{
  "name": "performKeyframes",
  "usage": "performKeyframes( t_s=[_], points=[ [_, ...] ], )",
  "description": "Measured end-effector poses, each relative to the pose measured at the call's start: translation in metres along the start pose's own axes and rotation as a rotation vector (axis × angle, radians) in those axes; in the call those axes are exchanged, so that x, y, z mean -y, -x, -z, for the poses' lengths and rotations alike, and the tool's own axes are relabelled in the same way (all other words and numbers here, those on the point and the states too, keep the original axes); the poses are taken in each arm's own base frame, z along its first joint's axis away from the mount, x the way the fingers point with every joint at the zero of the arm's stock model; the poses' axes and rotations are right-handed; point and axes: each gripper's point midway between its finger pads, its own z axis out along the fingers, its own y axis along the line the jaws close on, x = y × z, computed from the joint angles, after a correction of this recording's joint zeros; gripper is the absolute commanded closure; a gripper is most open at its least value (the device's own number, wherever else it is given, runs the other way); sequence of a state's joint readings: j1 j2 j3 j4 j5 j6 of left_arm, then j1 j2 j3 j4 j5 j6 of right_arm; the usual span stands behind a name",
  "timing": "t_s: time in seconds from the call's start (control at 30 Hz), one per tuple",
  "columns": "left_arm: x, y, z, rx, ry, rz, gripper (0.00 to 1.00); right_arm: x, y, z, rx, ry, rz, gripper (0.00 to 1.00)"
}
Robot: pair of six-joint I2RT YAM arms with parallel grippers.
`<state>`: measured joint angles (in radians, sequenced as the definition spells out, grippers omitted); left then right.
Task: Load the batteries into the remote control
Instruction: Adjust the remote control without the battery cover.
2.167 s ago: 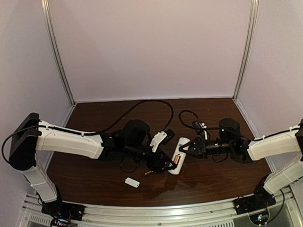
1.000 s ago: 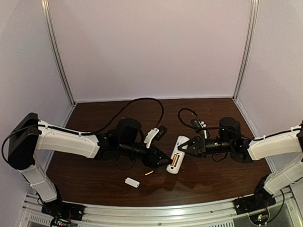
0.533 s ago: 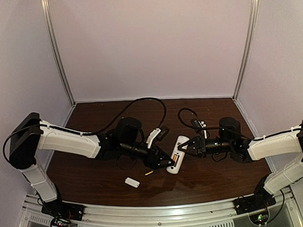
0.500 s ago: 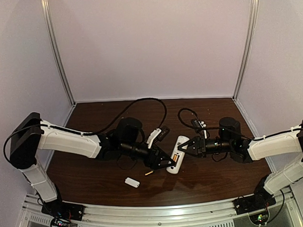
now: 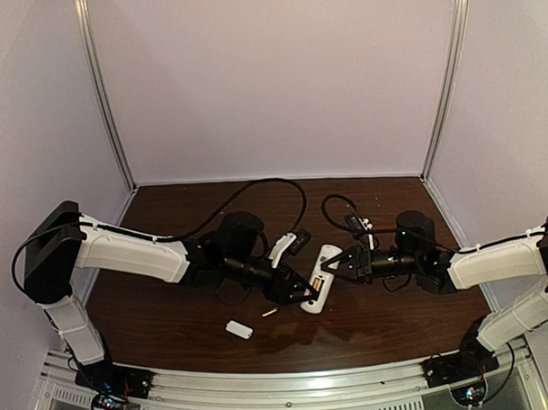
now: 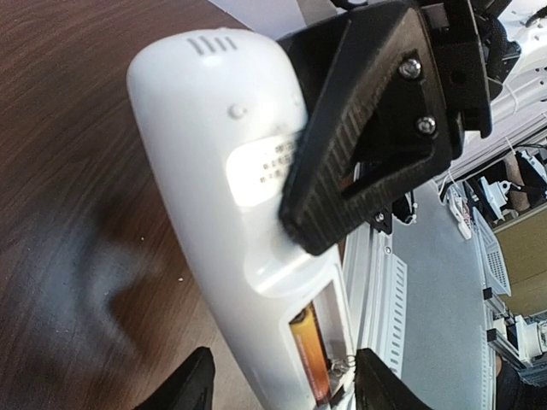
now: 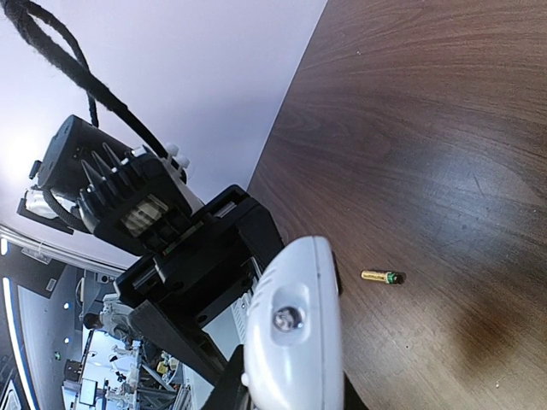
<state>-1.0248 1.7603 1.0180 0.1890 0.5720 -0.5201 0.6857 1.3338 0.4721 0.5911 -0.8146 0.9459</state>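
At the wood-grain desk's (image 5: 170, 327) middle, a glossy white remote control (image 5: 318, 280) was clamped in the ribbed right pincer (image 5: 338, 271). Left pincer (image 5: 303, 292) gaped astride its bay, slim orange battery (image 6: 309, 354) seated.

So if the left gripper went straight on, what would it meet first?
Most likely the remote control, at its open battery end; the left gripper has a finger on either side of it, though depth is unclear.
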Motion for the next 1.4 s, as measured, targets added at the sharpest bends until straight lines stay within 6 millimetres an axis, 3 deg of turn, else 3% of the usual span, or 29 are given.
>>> performKeyframes(
  t_s=[0.67,1.4],
  points=[
    [-0.009,-0.004,-0.007,-0.048,0.047,0.022,0.59,0.005,-0.002,0.0,-0.004,-0.023,-0.007,1.0],
    [-0.023,-0.015,-0.027,-0.16,0.163,0.042,0.63,0.027,-0.008,0.001,-0.009,-0.115,-0.027,1.0]
  ],
)
